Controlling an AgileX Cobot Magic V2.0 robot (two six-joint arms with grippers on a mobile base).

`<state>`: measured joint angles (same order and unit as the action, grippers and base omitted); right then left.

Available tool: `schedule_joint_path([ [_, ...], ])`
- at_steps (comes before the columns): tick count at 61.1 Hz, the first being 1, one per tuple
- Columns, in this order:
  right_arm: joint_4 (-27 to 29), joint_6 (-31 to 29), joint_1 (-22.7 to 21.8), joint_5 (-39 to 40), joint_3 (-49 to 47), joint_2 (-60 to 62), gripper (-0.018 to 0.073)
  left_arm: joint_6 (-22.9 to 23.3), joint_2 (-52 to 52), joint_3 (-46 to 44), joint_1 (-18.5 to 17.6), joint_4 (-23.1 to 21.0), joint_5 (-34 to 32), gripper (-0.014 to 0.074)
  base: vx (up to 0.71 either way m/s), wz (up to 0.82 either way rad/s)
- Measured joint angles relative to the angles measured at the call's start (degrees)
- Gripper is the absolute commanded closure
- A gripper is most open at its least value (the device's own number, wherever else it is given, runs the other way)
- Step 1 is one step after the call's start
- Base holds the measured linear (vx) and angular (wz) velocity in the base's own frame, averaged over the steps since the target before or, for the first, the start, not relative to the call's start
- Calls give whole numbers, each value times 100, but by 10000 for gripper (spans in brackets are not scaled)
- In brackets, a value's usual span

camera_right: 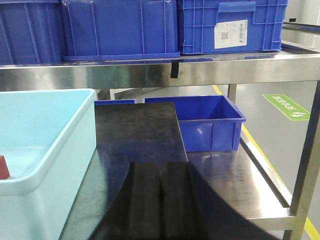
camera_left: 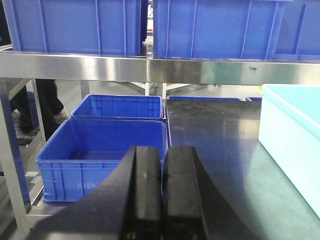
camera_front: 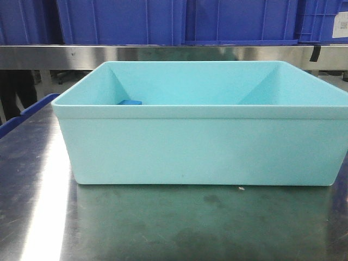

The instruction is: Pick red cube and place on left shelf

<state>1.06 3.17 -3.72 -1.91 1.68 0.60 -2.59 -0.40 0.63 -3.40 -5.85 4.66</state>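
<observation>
The red cube shows only in the right wrist view, as a small red corner inside the pale turquoise tub at the frame's left edge. The front view shows the tub side on, and its wall hides the cube. My right gripper is shut on nothing, low over the tabletop to the right of the tub. My left gripper is also shut and empty, to the left of the tub. The left shelf is a steel rack with a shiny front rail beyond my left gripper.
A small blue block lies in the tub's back left corner. Large blue crates sit on the rack's lower tier, and more crates stand on the upper rail. Another blue crate is beyond the table's right side.
</observation>
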Motion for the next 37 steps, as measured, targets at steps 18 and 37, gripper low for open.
schedule_joint_path([
  [18, 0, 0, 0, 0, 0, 0, 506, 0, 0, 0, 0, 0, 0, 495, 0, 0],
  [37, 0, 0, 0, 0, 0, 0, 506, 0, 0, 0, 0, 0, 0, 495, 0, 0],
])
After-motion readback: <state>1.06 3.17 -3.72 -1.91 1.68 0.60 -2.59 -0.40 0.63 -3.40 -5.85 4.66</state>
